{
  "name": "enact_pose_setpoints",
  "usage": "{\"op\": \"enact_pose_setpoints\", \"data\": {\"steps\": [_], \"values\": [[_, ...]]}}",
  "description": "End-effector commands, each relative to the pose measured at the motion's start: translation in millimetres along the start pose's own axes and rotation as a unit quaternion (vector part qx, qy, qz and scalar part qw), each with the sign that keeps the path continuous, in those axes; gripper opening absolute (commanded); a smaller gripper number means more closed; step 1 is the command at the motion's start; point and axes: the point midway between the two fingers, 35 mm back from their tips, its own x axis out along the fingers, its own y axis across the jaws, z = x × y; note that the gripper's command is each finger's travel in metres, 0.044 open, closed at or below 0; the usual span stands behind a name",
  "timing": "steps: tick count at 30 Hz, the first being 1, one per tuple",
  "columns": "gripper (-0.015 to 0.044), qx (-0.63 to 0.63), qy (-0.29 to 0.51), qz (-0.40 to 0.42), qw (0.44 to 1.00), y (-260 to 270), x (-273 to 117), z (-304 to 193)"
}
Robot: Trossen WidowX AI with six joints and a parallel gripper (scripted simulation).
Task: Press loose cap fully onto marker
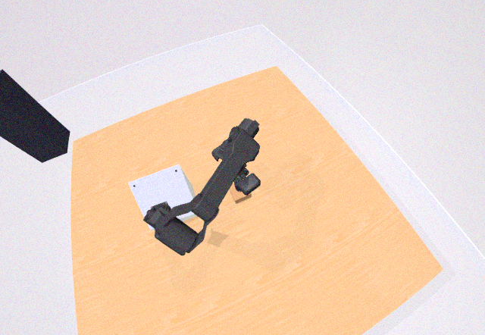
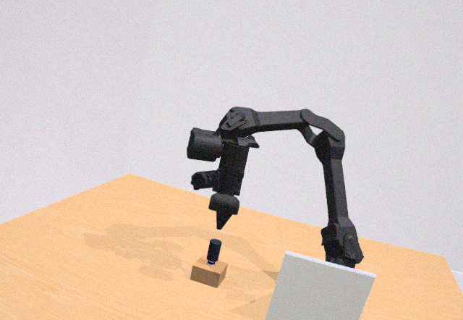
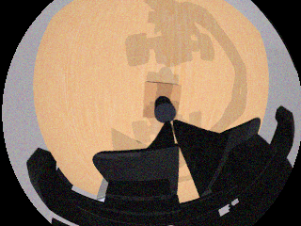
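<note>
I take the holder block (image 2: 208, 270) as my reference point. It is a small tan wooden cube sitting on the orange wood-grain table (image 2: 93, 242), toward the near side in the exterior view. The marker (image 2: 212, 263) stands upright in the block's top face; only a short pale band of it shows just above the wood. The dark cap (image 2: 214, 250) sits over the marker, upright and in line with it, its lower edge close above the block. Whether it is seated to the last click I cannot tell from these views.

The gripper (image 2: 223, 221) hangs directly above the block, pointing straight down, with open air between its tip and the top of the cap. Its jaws are pressed together into a single point and carry nothing. In the wrist view I see the joined fingers tapering toward the cap (image 3: 165, 109), whose round dark top shows just beyond them with the block (image 3: 154, 94) beneath it.

To the right of the block, and nearer the exterior camera, a white panel (image 2: 317, 290) stands on the table. The arm's base (image 2: 342, 243) rises behind that panel, well apart from the block. In the top view the arm (image 1: 219, 178) covers the block almost entirely.
</note>
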Motion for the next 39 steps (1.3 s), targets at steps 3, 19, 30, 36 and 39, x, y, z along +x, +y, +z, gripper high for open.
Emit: {"op": "enact_pose_setpoints", "data": {"steps": [3, 19, 30, 36, 39], "values": [[0.0000, 0.116, 0.000, -0.001, 0.993, 1, 2, 0], [0.0000, 0.116, -0.001, -0.001, 0.993, 1, 17, 0], [0.0000, 0.116, -0.001, -0.001, 0.993, 1, 34, 0], [0.0000, 0.116, -0.001, -0.001, 0.993, 1, 42, 0], [0.0000, 0.118, -0.004, 0.002, 0.993, 2, 37, 1]]}}
